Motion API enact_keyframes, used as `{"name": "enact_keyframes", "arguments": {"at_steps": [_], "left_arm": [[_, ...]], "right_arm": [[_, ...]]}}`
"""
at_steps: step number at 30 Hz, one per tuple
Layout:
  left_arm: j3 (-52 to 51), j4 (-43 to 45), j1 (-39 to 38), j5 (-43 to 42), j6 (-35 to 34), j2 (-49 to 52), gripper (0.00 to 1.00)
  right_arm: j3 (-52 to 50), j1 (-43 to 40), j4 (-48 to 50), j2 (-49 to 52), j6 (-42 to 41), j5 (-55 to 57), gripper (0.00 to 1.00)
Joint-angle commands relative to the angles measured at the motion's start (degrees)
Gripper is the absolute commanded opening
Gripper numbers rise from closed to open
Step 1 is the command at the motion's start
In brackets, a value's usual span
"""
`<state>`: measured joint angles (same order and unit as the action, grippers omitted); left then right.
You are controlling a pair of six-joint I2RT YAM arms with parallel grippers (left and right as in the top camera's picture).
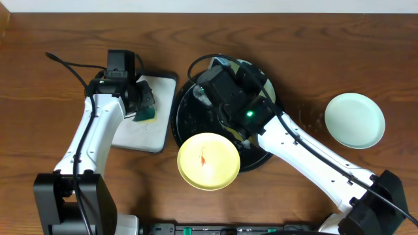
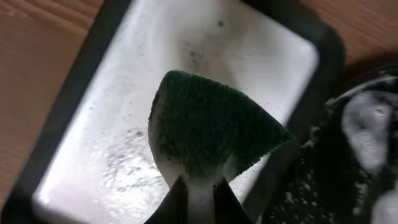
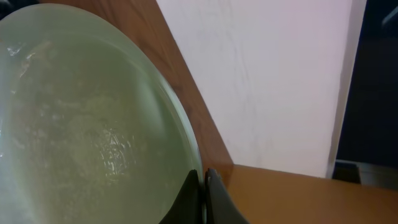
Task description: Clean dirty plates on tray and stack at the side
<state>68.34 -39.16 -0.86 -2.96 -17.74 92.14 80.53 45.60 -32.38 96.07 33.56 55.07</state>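
My right gripper (image 3: 204, 182) is shut on the rim of a wet pale mint-green plate (image 3: 87, 124) and holds it tilted. In the overhead view this plate (image 1: 249, 64) and the gripper (image 1: 243, 74) are over the back of the black tray (image 1: 186, 112). A pale yellow plate (image 1: 209, 160) with a small red smear lies at the tray's front edge. A second mint-green plate (image 1: 354, 120) lies on the table at the right. My left gripper (image 2: 200, 194) is shut on a green-topped sponge (image 2: 211, 124) above the white tray (image 2: 106, 130).
The white rectangular dark-rimmed tray (image 1: 153, 127) lies left of the black tray, wet with foam. Foam also lies on the black tray (image 2: 354, 143). My left arm's black cable (image 1: 65, 64) loops above the table at the back left.
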Motion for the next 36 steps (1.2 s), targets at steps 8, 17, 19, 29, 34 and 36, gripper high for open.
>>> {"name": "enact_keyframes", "arguments": {"at_steps": [8,17,19,29,34,36], "left_arm": [[-0.3,9.1,-3.9,-21.5,0.9,-0.2,0.08],[-1.3,18.4,-12.9,-21.5,-2.7,3.2,0.08],[-1.6,20.9,-14.4,-21.5,-4.2,4.6,0.08],[-1.7,23.2,-19.7,-21.7,-6.6,8.5,0.08],[-1.7,22.8,-20.0,-21.8,-6.6,8.5,0.08],[-1.7,22.8,-20.4,-22.1,-6.6,8.6,0.08]], "right_arm": [[1.2,-0.7,-10.4,0.0,-33.4,-6.0,0.01],[1.2,-3.2,-17.3,1.4,-40.2,-11.5,0.01],[1.2,-3.3,-18.3,1.4,-40.6,-13.3,0.01],[1.1,-6.4,-27.7,2.0,-54.8,-19.2,0.01],[1.1,-9.4,-27.8,4.4,-57.2,-22.5,0.01],[1.1,-10.2,-27.8,5.6,-57.2,-23.8,0.01]]}}
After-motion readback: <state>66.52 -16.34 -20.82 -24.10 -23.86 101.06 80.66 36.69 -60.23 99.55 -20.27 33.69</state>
